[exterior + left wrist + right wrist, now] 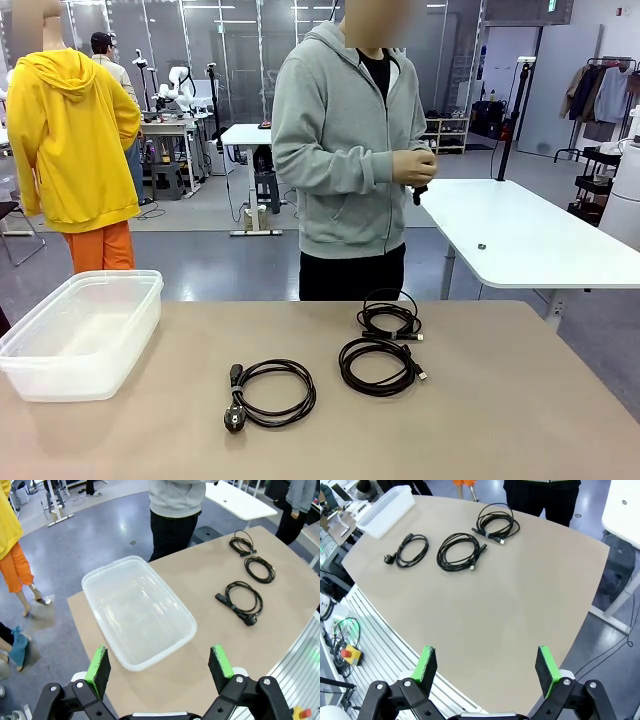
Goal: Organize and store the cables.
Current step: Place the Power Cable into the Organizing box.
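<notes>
On tan desk, zero stored so far lol: power cord, middle cable, far cable, all thin black rubbery loops, lying loose. Clear glossy plastic bin at desk's left end, rounded rectangle, empty. Left hand, right hand: both spread wide, holding nothing.

Big open lab rm. Floor grey, glossy, w/ light reflections. Foreground: tan table, rounded corners. Behind it, at right, a white table on white legs, w/ a small dark item on top, too small to tell what. Mid-rm: white desk. Back: glass partitions in dark frames. Far right: clothes rack w/ jackets, black cart just below. Ceiling strip lights on.
</notes>
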Robot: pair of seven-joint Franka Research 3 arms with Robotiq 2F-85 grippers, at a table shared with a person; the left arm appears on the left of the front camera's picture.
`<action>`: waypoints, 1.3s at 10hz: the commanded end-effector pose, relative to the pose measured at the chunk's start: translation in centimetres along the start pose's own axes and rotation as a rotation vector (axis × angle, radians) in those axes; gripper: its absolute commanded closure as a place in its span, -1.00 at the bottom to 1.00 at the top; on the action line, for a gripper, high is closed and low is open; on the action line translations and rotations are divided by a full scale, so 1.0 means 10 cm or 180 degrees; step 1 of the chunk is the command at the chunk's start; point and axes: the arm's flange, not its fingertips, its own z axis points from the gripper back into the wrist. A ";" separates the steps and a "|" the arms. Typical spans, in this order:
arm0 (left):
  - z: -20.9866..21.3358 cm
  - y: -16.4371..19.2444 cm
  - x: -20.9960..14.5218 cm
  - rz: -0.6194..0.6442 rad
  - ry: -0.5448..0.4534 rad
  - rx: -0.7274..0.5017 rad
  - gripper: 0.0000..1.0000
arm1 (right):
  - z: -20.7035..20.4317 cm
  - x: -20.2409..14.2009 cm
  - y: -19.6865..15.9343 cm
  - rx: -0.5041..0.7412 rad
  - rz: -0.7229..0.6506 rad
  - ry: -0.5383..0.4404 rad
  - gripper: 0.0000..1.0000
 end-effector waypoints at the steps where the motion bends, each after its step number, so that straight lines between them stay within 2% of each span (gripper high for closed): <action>1: 0.00 0.00 0.01 -0.0007 0.0008 0.0009 -1.00 | 0.04 0.00 0.01 -0.0042 0.0057 -0.0017 -1.00; 4: 0.00 0.00 0.00 0.0000 0.0000 0.0000 -1.00 | 0.04 0.00 0.01 -0.0042 0.0057 -0.0017 -1.00; 5: -0.06 -0.30 0.15 -0.0287 0.0228 -0.0275 -1.00 | 0.04 0.00 0.01 -0.0042 0.0057 -0.0017 -1.00; 6: -0.34 -0.56 0.25 -0.0322 0.0511 -0.0322 -1.00 | 0.04 0.00 0.01 -0.0042 0.0057 -0.0017 -1.00; 8: -1.10 -1.08 0.32 -0.0318 0.0860 -0.0739 -1.00 | 0.04 0.00 0.01 -0.0042 0.0057 -0.0017 -1.00; 10: -1.86 -1.62 0.33 -0.0361 0.1313 -0.0855 -1.00 | 0.04 0.00 0.01 -0.0042 0.0057 -0.0017 -1.00; 11: -2.12 -1.85 0.32 -0.0112 0.1622 -0.0722 -1.00 | 0.04 0.00 0.01 -0.0042 0.0057 -0.0017 -1.00; 12: -2.32 -2.15 0.28 -0.0248 0.1728 -0.0518 -1.00 | 0.04 0.00 0.01 -0.0042 0.0057 -0.0017 -1.00; 13: -2.44 -2.33 0.21 -0.0148 0.1760 -0.0487 -1.00 | 0.04 0.00 0.01 -0.0042 0.0057 -0.0017 -1.00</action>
